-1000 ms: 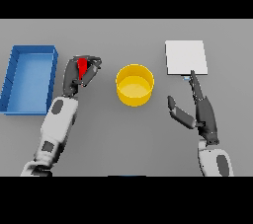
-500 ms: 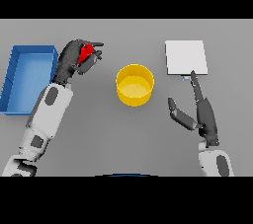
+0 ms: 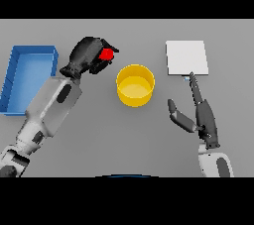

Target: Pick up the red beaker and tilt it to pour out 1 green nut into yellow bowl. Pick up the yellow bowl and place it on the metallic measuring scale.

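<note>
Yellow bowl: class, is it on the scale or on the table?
On the table: the yellow bowl sits apart from the scale.

No readable text, labels, brands or numbers anywhere. The measuring scale (image 3: 186, 57) has a plain pale top (no display digits visible), and the yellow bowl (image 3: 135, 85) and blue bin (image 3: 28, 77) are unmarked too.

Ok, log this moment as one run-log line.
left hand: shut on red beaker, left of yellow bowl | right hand: open, idle | scale: bare
</note>
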You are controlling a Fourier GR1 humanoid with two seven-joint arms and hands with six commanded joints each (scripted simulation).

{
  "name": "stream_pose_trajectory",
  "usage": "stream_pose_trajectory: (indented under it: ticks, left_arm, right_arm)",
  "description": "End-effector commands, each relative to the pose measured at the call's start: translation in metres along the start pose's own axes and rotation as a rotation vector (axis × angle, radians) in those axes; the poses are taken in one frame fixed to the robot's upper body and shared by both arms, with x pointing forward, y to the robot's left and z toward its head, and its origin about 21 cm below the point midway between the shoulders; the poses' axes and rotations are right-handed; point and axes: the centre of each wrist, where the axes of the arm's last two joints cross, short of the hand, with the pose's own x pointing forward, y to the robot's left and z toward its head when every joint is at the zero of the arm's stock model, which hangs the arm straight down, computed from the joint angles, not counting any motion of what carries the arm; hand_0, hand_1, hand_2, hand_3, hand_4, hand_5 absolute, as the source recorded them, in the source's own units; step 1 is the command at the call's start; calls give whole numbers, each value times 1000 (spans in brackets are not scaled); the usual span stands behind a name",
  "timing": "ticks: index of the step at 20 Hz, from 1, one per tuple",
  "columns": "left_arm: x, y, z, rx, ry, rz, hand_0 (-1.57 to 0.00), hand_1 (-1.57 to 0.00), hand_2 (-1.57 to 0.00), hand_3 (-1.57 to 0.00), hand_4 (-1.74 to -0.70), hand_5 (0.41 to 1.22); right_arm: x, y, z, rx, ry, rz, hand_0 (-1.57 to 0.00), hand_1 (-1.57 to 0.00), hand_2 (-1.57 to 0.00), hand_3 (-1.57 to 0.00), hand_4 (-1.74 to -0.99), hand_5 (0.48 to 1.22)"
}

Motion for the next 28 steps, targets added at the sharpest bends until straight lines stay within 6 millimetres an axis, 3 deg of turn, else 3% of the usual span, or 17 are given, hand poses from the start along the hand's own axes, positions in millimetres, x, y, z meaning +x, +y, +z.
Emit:
stream_pose_trajectory:
  ticks: [1,5,9,13,20,28]
  left_arm:
    - [4,6,-7,-43,-25,-87,-1567,-1567,-1567,-1566,-1739,1166]
    - [26,13,-23,-199,-100,-374,-1569,-1570,-1569,-1569,-1740,1199]
    - [45,13,-38,-347,-131,-611,-1570,-1570,-1570,-1570,-1582,1212]
    - [60,11,-51,-426,-163,-807,-1571,-1571,-1571,-1571,-1672,1217]
    - [75,10,-64,-485,-188,-1108,-1571,-1571,-1571,-1571,-1726,1220]
    - [89,-17,-61,-440,-276,-1298,-1571,-1571,-1571,-1571,-1736,1221]
  right_arm:
    - [2,0,-3,-6,3,0,1,1,1,1,-1062,690]
    - [1,2,-1,-5,-3,14,1,1,1,1,-1068,689]
    - [1,3,1,-4,-12,-10,1,1,1,1,-1063,681]
    - [1,1,-5,9,24,-21,1,1,1,1,-1065,676]
    - [-1,5,-1,26,0,-21,1,1,1,1,-1060,700]
    - [-1,3,-4,0,10,-24,1,1,1,1,-1065,684]
